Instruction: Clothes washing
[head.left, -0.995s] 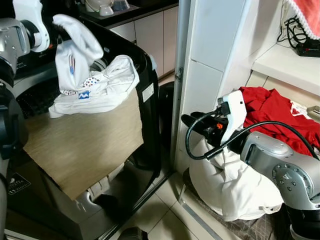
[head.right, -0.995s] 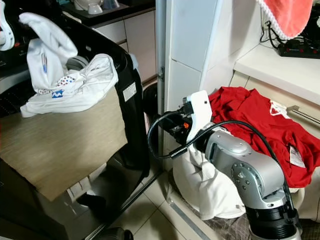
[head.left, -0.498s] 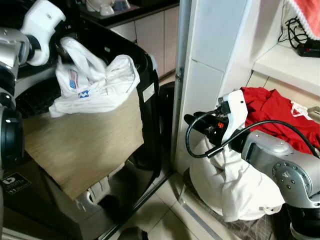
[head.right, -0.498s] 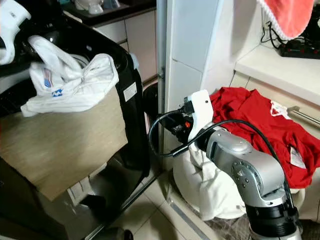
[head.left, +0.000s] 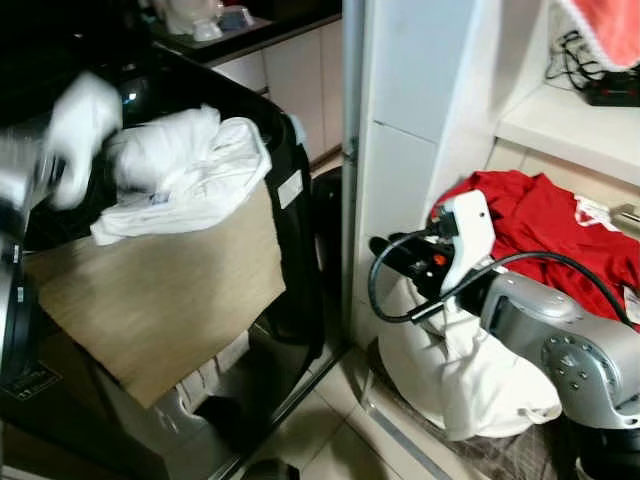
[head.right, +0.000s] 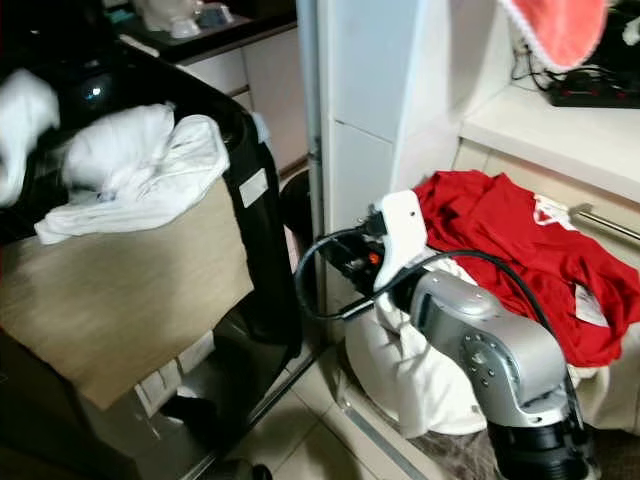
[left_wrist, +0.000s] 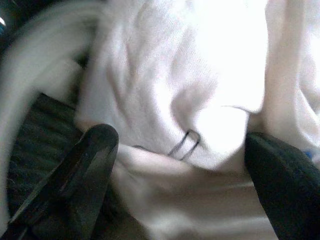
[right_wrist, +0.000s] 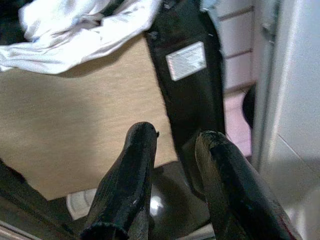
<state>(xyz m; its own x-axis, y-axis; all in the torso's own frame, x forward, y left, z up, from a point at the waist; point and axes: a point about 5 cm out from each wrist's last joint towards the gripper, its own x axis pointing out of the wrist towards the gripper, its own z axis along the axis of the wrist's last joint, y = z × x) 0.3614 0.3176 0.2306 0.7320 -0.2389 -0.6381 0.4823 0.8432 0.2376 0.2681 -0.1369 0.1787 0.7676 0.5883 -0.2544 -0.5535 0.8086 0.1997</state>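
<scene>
A white garment (head.left: 190, 165) lies bunched on the rim of the black top-loading washing machine (head.left: 295, 230), part of it over the drum opening. My left arm (head.left: 75, 140) is a blur just left of the pile. In the left wrist view my left gripper (left_wrist: 179, 137) is open, its fingers (left_wrist: 90, 165) spread wide, with the white cloth (left_wrist: 200, 75) right in front of them. My right gripper (head.left: 382, 250) hovers shut and empty beside the washer's right side, above a white garment (head.left: 450, 370) in a basket.
A tan sheet (head.left: 170, 285) hangs down the washer's front. Red clothes (head.left: 540, 215) are heaped on the right, below a white ledge (head.left: 570, 125) with a power strip. A white pillar (head.left: 420, 110) stands between the washer and the basket. Tiled floor (head.left: 330, 440) shows below.
My left gripper has come down from holding the white garment up high. The garment now rests in a heap on the washer rim and the fingers are spread. The right arm has stayed put.
</scene>
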